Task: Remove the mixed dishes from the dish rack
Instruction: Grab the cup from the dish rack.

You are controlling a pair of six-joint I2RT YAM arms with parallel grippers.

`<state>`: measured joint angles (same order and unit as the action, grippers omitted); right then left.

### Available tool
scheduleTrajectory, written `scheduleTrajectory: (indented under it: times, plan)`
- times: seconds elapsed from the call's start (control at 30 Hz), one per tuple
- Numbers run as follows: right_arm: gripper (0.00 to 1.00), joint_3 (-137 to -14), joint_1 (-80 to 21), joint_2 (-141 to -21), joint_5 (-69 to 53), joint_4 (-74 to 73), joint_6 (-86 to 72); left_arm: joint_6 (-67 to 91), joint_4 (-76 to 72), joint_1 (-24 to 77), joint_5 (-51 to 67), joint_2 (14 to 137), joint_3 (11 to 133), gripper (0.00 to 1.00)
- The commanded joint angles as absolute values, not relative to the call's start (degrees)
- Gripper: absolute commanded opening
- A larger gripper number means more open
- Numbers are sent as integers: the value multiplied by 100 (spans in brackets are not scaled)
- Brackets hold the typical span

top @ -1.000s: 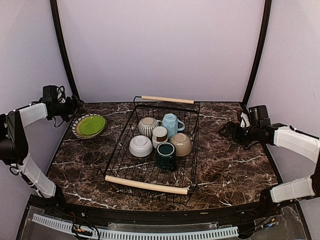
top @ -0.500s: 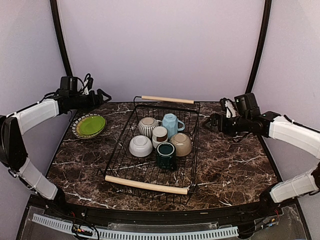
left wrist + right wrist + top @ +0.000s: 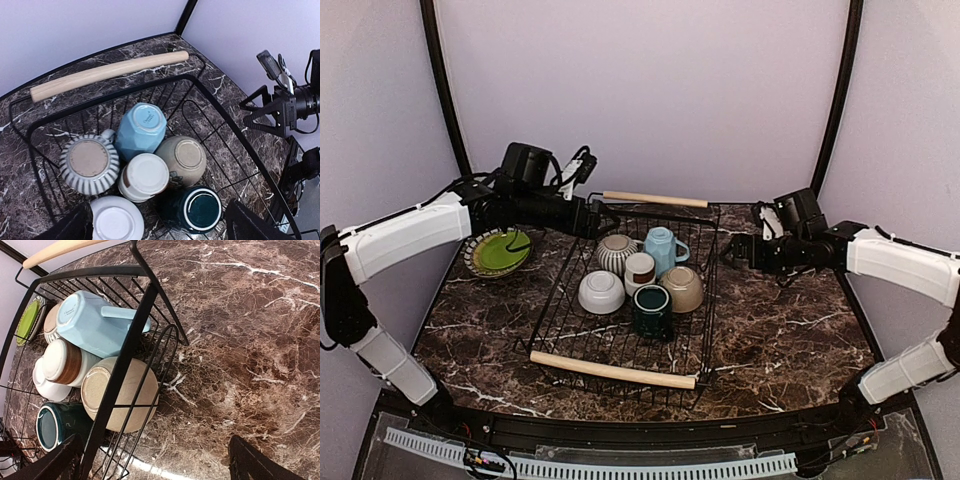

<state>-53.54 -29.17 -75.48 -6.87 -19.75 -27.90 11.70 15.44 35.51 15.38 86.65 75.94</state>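
The black wire dish rack (image 3: 705,290) stands mid-table and holds upside-down dishes: a grey-striped mug (image 3: 616,253), a light-blue mug (image 3: 663,248), a small white-brown cup (image 3: 640,270), a white bowl (image 3: 602,292), a beige bowl (image 3: 682,288) and a dark-teal mug (image 3: 652,310). My left gripper (image 3: 598,218) is open and empty above the rack's far left corner. In its wrist view (image 3: 165,230) it looks down on the cup (image 3: 145,177) and teal mug (image 3: 197,210). My right gripper (image 3: 732,252) is open and empty just outside the rack's right wall, near the beige bowl (image 3: 140,395).
A stack of plates with a green one on top (image 3: 500,251) lies on the table left of the rack. The rack's wooden handles sit at its far end (image 3: 655,199) and near end (image 3: 612,370). Bare marble table (image 3: 790,320) lies right of the rack.
My left arm has swung right from over the plate stack to the rack's far left corner. My right arm has moved left toward the rack's right wall. The dishes have not moved.
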Motion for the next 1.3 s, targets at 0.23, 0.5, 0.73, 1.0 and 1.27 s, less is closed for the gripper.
scheduleTrajectory:
  times: [0.23, 0.5, 0.73, 1.0, 1.27]
  plan:
    - [99, -4823, -2953, -6804, -31, -2019, -2558, 878, 3211, 4872, -292, 11043, 10421, 92]
    - [99, -4405, -2953, -6218, 284, -2058, -2470, 851, 3406, 4909, -724, 12180, 11456, 94]
    - [99, -4240, -2945, -6047, 357, -2049, -2462, 679, 3711, 4904, -1473, 12778, 12210, 99]
    - [99, -4253, -2944, -6110, 350, -2030, -2469, 761, 4047, 4904, -1385, 13538, 12886, 99]
    - [99, -4241, -2944, -6107, 339, -2045, -2505, 825, 4080, 4882, -1292, 13889, 13098, 94]
